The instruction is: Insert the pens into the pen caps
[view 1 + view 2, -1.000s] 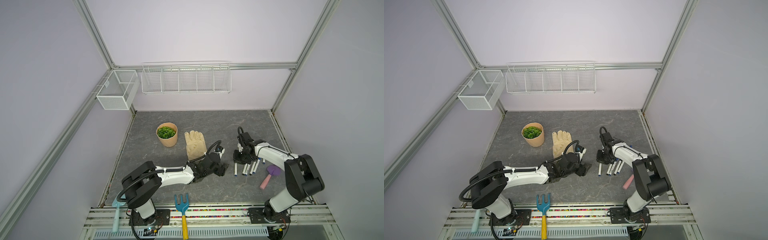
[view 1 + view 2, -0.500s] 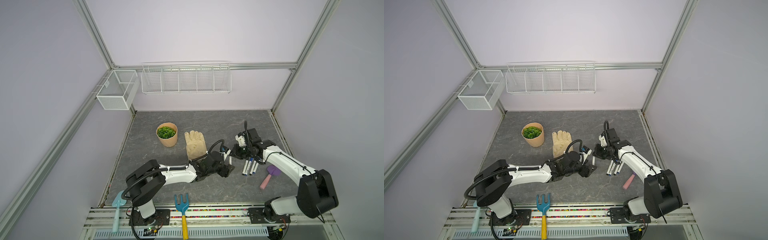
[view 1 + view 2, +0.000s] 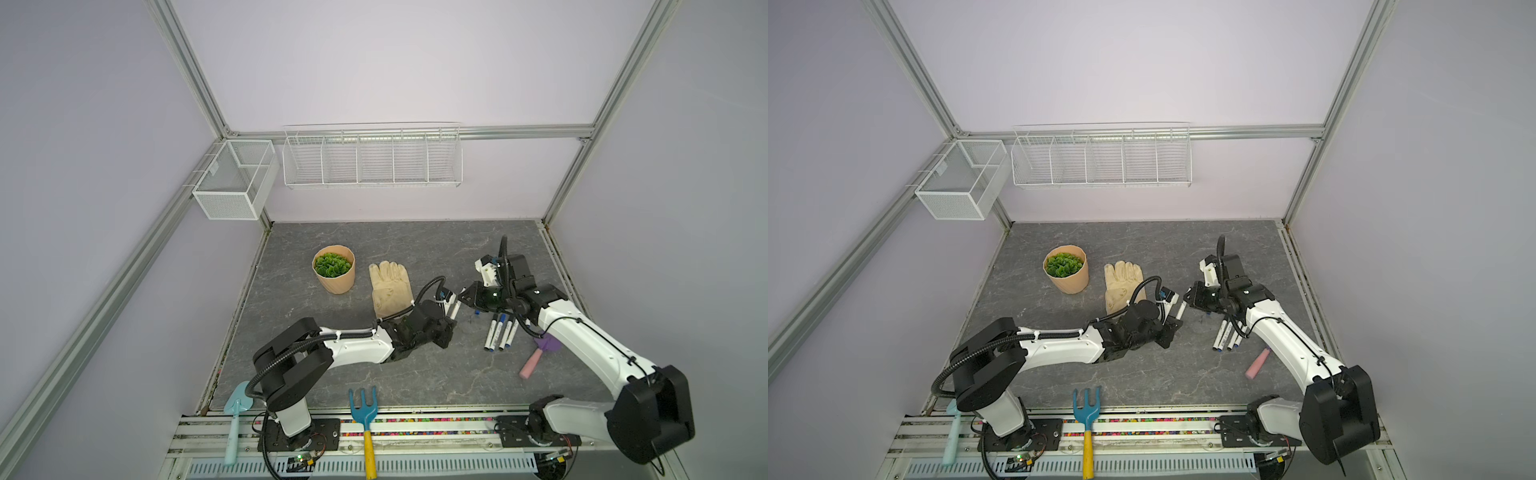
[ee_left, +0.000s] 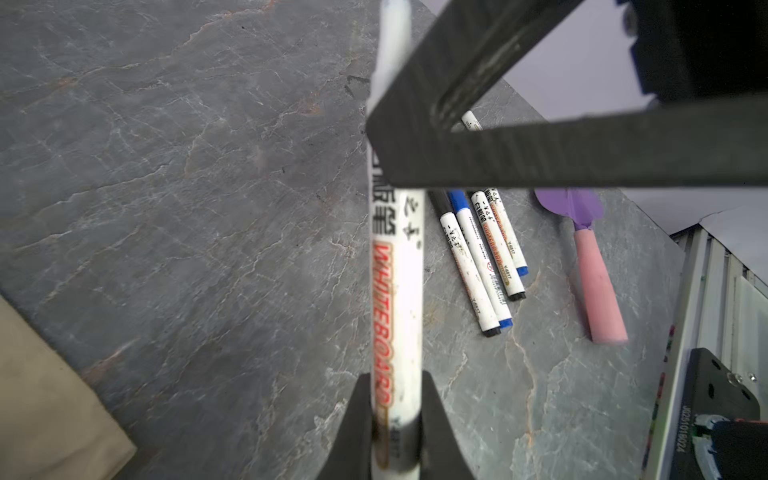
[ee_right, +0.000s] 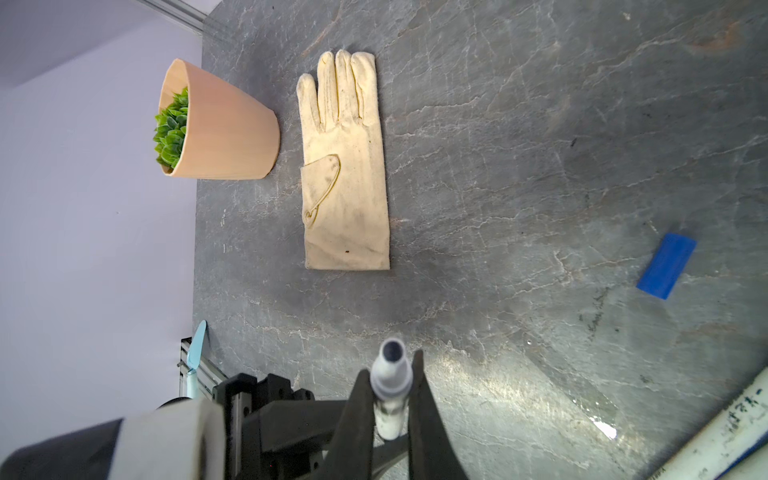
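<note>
Your left gripper (image 4: 395, 376) has its jaws pressed tight on a pen (image 4: 397, 291), gripping the barrel at the end of its printed label. Read along the barrel from there and you get "WHITEBOARD" in red capitals, then black Chinese characters.

Your right gripper (image 5: 390, 370) is clamped on the same pen at its other end. The bare, uncapped nose sticks out just past the fingers. So the pen hangs above the table (image 4: 166, 208), held between both arms.

Four more pens (image 4: 482, 257) lie side by side on the table near your right arm. They carry similar red and black print, too small to read surely. One wears a black cap, one a blue.

A loose blue cap (image 5: 667, 266) lies alone on the table. Further out are the pink-handled trowel (image 4: 598, 282), the glove (image 5: 345, 166) and the plant pot (image 5: 224, 129).
</note>
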Motion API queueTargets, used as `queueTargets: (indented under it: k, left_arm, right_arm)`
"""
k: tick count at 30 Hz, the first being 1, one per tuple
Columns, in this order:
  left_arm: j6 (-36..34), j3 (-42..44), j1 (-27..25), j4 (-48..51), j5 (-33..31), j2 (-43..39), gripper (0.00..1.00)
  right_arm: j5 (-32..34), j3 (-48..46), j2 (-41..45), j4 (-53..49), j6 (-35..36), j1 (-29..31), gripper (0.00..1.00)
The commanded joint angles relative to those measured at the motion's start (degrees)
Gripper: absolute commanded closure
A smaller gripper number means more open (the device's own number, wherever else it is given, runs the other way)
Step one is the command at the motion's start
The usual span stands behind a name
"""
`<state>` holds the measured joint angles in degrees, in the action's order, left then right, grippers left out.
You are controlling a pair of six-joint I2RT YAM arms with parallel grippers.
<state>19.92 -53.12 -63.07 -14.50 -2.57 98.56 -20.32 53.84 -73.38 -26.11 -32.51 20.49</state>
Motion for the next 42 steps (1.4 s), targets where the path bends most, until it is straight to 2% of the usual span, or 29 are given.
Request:
queueTargets:
  k: [1, 3, 6, 10, 15, 30, 35, 37, 42]
  left_arm:
    - [-0.51, 0.07, -0.88, -4.14, -1.45, -1.67, 1.00]
    - [-0.25, 1.78, -0.91, -4.60, -3.19, -2.85, 1.00]
    - [0.12, 3.27, -0.91, -2.04, -6.49, -4.00, 1.00]
    - [0.19, 6.34, -0.97, -1.50, -7.95, -5.72, 1.00]
    - [1.17, 10.63, -1.26, -4.19, -8.55, -8.53, 1.00]
    - [-0.05, 13.03, -2.58, -4.68, -7.99, -11.16, 1.00]
    - [-0.40, 13.91, -2.52, -4.57, -7.40, -12.39, 1.00]
    - [-0.33, 14.35, -2.54, -4.57, -7.43, -12.80, 1.00]
    - [-0.50, 14.80, -2.57, -4.19, -7.43, -13.12, 1.00]
  right_arm:
    - [-0.18, -0.84, 0.22, -1.68, 1.06, 0.67, 0.92]
    - [2.08, 0.33, -0.02, -3.54, 1.22, 0.26, 0.86]
    - [8.41, 1.87, -0.90, -7.21, 0.87, -0.85, 0.65]
    - [17.29, 3.23, -4.27, -11.61, 0.78, -1.68, 0.61]
    - [23.50, 3.64, -11.31, -12.24, 1.31, -1.94, 0.61]
    - [28.13, 8.55, -26.61, -7.83, 1.93, -2.60, 0.62]
    - [27.27, 9.42, -30.25, -5.48, 2.20, -2.70, 0.65]
    - [27.08, 9.59, -31.13, -4.75, 2.43, -2.67, 0.69]
    - [25.13, 8.09, -30.60, -3.38, 2.33, -2.65, 0.90]
